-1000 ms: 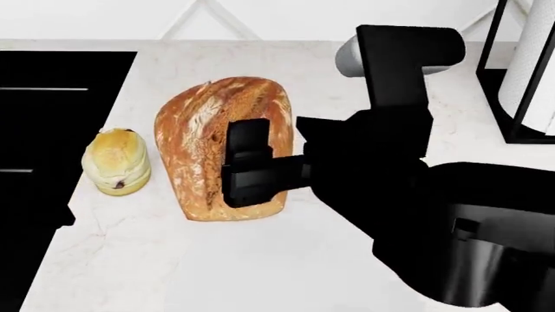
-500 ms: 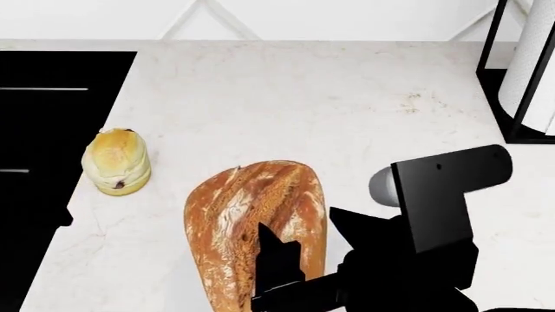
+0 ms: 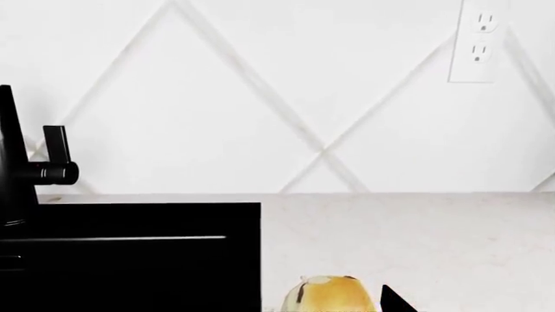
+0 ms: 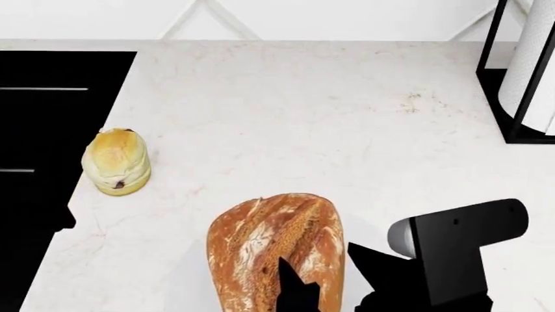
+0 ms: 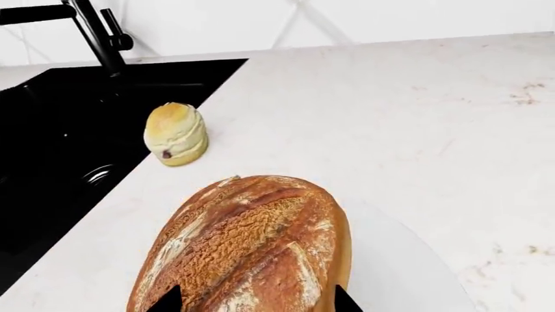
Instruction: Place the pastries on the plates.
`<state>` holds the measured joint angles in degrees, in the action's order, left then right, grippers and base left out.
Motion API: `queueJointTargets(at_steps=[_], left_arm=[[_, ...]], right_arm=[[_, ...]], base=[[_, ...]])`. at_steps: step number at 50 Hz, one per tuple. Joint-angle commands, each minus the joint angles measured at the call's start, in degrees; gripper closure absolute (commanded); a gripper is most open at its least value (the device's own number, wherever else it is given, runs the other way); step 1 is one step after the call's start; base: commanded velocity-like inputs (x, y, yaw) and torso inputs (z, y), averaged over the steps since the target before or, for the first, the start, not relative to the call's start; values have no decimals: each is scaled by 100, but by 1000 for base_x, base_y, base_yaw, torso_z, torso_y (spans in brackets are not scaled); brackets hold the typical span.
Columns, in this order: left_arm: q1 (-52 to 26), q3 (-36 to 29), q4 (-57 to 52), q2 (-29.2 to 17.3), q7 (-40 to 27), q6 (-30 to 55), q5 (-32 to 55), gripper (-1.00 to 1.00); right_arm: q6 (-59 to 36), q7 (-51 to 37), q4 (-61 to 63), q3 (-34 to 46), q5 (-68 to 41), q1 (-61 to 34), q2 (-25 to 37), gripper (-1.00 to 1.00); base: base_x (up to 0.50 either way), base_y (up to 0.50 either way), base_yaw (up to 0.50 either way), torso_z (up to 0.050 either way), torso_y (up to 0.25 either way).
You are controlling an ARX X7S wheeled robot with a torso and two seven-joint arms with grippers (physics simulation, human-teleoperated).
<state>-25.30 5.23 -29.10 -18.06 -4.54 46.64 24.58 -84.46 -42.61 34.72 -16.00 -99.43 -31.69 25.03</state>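
Observation:
The loaf (image 4: 273, 250) is a large golden-brown crusty oval near the counter's front edge. My right gripper (image 4: 329, 289) is shut on its near end, with a black fingertip (image 5: 166, 300) on each side of the loaf (image 5: 251, 247). In the right wrist view a pale round plate (image 5: 407, 273) shows under and beside the loaf. The other plate is out of view. The small pale-yellow bun (image 4: 116, 161) stands upright by the sink edge; it also shows in the right wrist view (image 5: 176, 134). My left gripper (image 3: 286, 311) hovers by the bun (image 3: 334, 298), open and empty; only one fingertip (image 3: 394, 303) shows.
A black sink (image 4: 52, 117) lies to the left of the counter, with a black faucet (image 5: 97, 32) behind it. A paper towel holder (image 4: 524, 71) stands at the back right. A tiled wall with an outlet (image 3: 477, 42) runs along the back.
My right gripper has pulled the loaf from the counter's middle toward the front edge. The bun has not moved.

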Motion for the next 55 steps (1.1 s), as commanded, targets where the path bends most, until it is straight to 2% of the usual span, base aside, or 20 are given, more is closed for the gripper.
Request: queueJointTargets(at_steps=[1,12,23,24,34,45,55], left_arm=[[50,5,48,-31,6,-53,15,-100],[8,20,29,-13,-60,-26,56,-100],[-37,21,21,-20,-114,-15,74,-100],[-35,22,26,-30,-109,-15,77,-100],[-40,-11,42,-33,-127,-18,95,-100],[-102,-140,119,-34,-150,56,96,-100],[-419,-389,338,11,-61,315,219,-100]], right_arm=[[-11,733,137,-50,831,348,-138,100],[151,955,124,66,1110,505,-98,100],[271,727,113,150,818,543,-13,100],[285,688,104,152,788,529,4,-100],[477,35,110,261,23,328,241,-100],[1027,-904,63,529,-1127,-524,752,-100],[1250,-1125,159,590,-1407,-1069,982,-100]], base=[[0,0,0,0,0],[0,0,0,0,0],[0,0,0,0,0],[0,0,0,0,0],[0,0,0,0,0],[0,0,0,0,0],[0,0,0,0,0]])
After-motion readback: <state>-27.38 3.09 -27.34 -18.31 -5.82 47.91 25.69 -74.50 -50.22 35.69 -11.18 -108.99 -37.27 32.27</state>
